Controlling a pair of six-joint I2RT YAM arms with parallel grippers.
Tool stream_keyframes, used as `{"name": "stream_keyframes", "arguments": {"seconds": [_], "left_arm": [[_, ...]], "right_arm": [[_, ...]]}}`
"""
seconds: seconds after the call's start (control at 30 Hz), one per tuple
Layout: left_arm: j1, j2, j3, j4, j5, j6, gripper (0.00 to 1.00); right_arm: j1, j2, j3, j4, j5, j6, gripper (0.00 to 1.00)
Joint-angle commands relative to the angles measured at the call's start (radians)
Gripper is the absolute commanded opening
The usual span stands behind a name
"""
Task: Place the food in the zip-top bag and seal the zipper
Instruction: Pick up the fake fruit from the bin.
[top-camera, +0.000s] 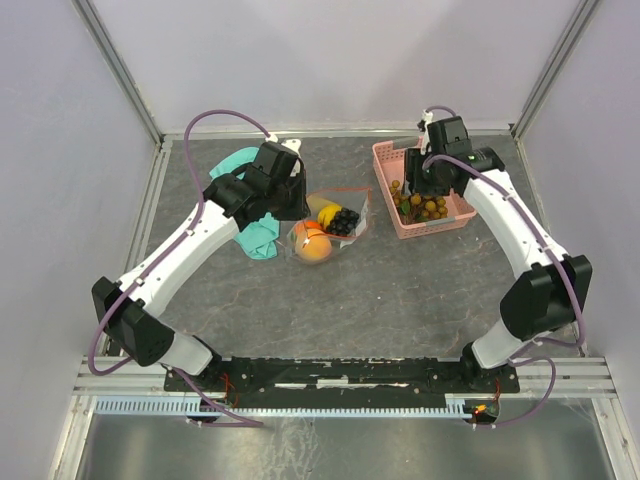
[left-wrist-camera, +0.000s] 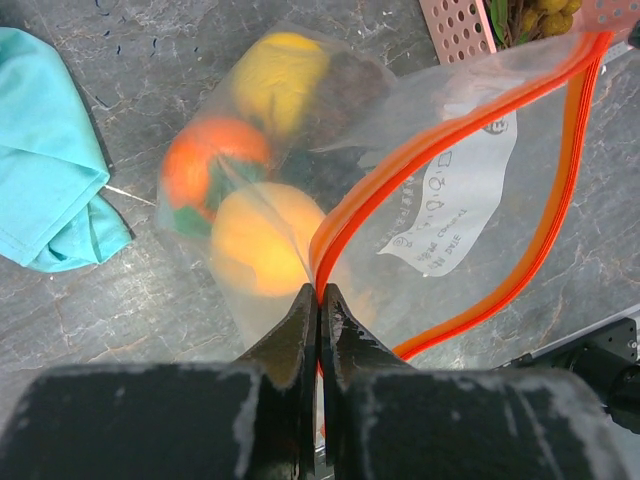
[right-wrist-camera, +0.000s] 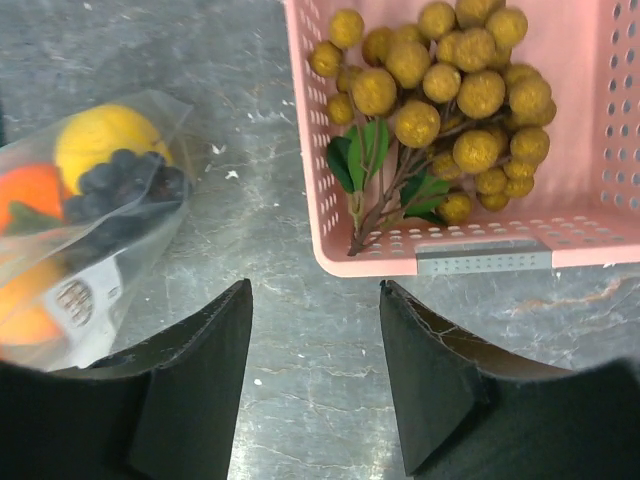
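The clear zip-top bag (top-camera: 335, 225) lies mid-table holding a yellow lemon (left-wrist-camera: 280, 80), two orange fruits (left-wrist-camera: 262, 238) and a dark grape bunch (right-wrist-camera: 125, 185). Its red zipper (left-wrist-camera: 430, 150) gapes open. My left gripper (left-wrist-camera: 320, 292) is shut on the zipper's end, pinching the bag's mouth corner. My right gripper (right-wrist-camera: 315, 290) is open and empty, hovering above the table just in front of the pink basket (right-wrist-camera: 480, 260), which holds the brownish-tan berry cluster (right-wrist-camera: 450, 90) with green leaves. The strawberry is not visible.
A teal-green cloth (top-camera: 250, 235) lies crumpled left of the bag, under my left arm; it also shows in the left wrist view (left-wrist-camera: 50, 160). The pink basket (top-camera: 385, 160) stands at the back right. Metal frame rails border the table.
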Motion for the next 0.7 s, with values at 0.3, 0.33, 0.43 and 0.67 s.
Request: {"name": "stream_keyframes", "arguments": {"seconds": [0.3,0.33,0.43,0.67], "left_arm": [[0.000,-0.032,-0.003,0.058,0.033,0.058,0.03],[0.000,-0.033,-0.004,0.058,0.033,0.059,0.03],[0.000,-0.033,-0.008,0.057,0.034,0.058,0.03],[0.000,-0.033,-0.011,0.057,0.037,0.049,0.03]], "right_arm": [[-0.058,0.194,-0.091,0.098,0.122,0.095,0.67],[-0.060,0.205,-0.099,0.111,0.122,0.102,0.67],[-0.068,0.242,-0.112,0.151,0.114,0.114,0.67],[-0.080,0.340,-0.106,0.190,0.077,0.135,0.71]]}}
